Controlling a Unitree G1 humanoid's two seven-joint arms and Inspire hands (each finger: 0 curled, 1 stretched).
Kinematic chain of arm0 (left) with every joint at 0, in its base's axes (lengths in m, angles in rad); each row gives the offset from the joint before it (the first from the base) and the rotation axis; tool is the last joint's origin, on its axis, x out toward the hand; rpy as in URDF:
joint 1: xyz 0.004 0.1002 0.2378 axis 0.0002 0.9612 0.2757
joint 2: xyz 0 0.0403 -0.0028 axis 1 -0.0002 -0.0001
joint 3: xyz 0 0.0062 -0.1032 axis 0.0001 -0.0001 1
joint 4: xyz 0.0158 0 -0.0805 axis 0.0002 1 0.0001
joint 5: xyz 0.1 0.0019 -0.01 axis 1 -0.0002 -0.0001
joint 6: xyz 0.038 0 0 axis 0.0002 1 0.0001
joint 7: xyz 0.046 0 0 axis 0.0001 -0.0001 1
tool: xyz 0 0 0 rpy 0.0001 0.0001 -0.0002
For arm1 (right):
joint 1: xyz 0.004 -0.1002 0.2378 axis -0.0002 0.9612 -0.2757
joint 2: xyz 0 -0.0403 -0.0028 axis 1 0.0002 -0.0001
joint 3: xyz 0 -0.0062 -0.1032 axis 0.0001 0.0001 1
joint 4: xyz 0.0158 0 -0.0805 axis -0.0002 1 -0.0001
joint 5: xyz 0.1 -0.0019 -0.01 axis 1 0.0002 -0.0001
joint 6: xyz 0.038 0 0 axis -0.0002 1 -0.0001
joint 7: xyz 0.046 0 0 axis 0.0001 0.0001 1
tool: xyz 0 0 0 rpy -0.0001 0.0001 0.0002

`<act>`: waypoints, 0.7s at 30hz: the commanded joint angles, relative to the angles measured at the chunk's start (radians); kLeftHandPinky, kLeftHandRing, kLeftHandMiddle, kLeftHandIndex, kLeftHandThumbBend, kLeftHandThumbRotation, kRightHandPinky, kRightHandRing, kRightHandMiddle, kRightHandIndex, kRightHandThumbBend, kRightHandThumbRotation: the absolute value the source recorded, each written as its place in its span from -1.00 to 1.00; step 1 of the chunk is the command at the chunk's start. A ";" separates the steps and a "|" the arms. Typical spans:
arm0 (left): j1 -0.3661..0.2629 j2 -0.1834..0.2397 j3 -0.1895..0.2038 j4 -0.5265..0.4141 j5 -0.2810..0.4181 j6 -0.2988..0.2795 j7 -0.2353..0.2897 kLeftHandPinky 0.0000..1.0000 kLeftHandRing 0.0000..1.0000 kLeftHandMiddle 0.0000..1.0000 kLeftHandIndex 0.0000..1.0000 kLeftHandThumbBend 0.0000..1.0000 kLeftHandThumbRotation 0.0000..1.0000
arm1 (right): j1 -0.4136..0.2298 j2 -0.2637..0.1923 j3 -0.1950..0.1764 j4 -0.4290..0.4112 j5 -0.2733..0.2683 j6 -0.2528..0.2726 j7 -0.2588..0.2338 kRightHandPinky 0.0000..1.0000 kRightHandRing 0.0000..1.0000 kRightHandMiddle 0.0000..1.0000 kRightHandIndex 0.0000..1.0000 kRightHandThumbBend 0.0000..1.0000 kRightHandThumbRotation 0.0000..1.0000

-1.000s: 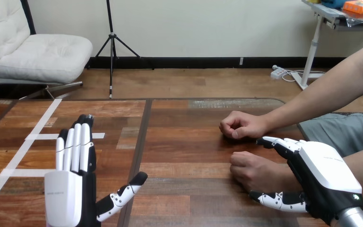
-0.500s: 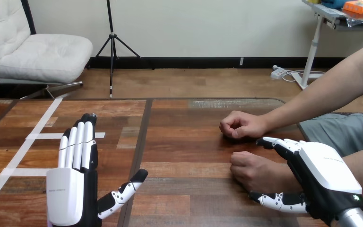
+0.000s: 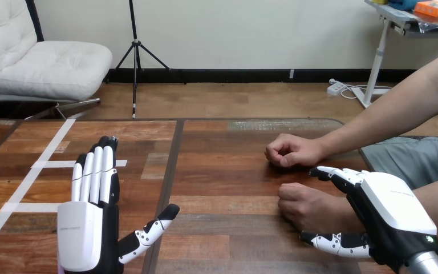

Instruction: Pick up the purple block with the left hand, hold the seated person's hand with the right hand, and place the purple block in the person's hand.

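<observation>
Wooden table [image 3: 222, 171] of dark and reddish planks, with white tape lines [image 3: 45, 164] across its left part; surface otherwise in order. Left hand [image 3: 85, 228] stands low at the near left, back toward the camera, fingers straight and together pointing away over the table, thumb spread out to the side: wide, holding nothing that can be seen. Right hand [image 3: 390, 211] is at the near right, set over the wrist of the person's nearer hand [image 3: 302, 206], fingers reaching past the wrist's far side and thumb lying along its near side; the span looks wider than the wrist and no closed grip on it can be confirmed. That nearer hand rests on the table as a loose fist, so nothing can be placed in it as it lies. The person's farther hand [image 3: 288, 151], also curled, lies just beyond. Purple block: position cannot be determined; it may be hidden behind the left hand, so its relation to that hand cannot be stated. Assessment: such a block is likely light, rigid and not fragile, with smooth faces that could slip; best taken across two opposite flat faces between thumb and fingers.
</observation>
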 commanded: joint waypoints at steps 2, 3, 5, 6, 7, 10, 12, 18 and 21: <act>-0.245 -0.070 -0.018 0.043 0.001 0.048 -0.064 0.90 0.90 0.95 0.99 0.38 0.68 | -0.046 -0.023 0.001 -0.014 -0.006 -0.002 -0.004 0.84 0.76 0.65 0.66 0.40 -0.48; -0.240 -0.068 -0.020 0.034 0.002 0.041 -0.068 0.90 0.90 0.95 0.98 0.38 0.68 | -0.046 -0.023 0.002 -0.014 -0.006 -0.003 -0.004 0.84 0.76 0.65 0.66 0.40 -0.49; -0.233 -0.065 -0.021 0.025 0.001 0.033 -0.073 0.90 0.90 0.95 0.98 0.38 0.69 | -0.045 -0.022 0.002 -0.015 -0.005 -0.003 -0.003 0.84 0.76 0.65 0.66 0.41 -0.50; -0.227 -0.061 -0.022 0.017 0.003 0.031 -0.078 0.89 0.90 0.95 0.98 0.38 0.69 | -0.044 -0.022 0.003 -0.015 -0.007 -0.002 -0.003 0.84 0.76 0.65 0.66 0.41 -0.51; -0.223 -0.059 -0.024 0.012 0.004 0.031 -0.081 0.89 0.90 0.94 0.98 0.38 0.69 | -0.043 -0.022 0.004 -0.016 -0.008 -0.001 -0.002 0.84 0.76 0.65 0.66 0.41 -0.51; -0.208 -0.046 -0.028 -0.009 0.007 0.018 -0.107 0.88 0.90 0.94 0.99 0.37 0.72 | -0.042 -0.020 0.006 -0.018 -0.010 0.003 0.001 0.84 0.75 0.65 0.66 0.41 -0.52; -0.196 -0.035 -0.030 -0.027 0.006 0.006 -0.134 0.89 0.91 0.95 0.99 0.36 0.73 | -0.041 -0.019 0.006 -0.019 -0.009 0.003 0.001 0.84 0.75 0.65 0.66 0.41 -0.52; -0.150 0.006 -0.029 -0.102 -0.008 -0.027 -0.236 0.92 0.92 0.96 0.99 0.34 0.80 | -0.038 -0.018 0.007 -0.018 -0.003 -0.001 0.001 0.84 0.75 0.65 0.66 0.40 -0.53; -0.116 0.035 -0.022 -0.167 -0.021 -0.026 -0.317 0.94 0.93 0.96 0.99 0.34 0.83 | -0.038 -0.017 0.007 -0.016 -0.002 -0.001 0.001 0.84 0.75 0.65 0.66 0.40 -0.53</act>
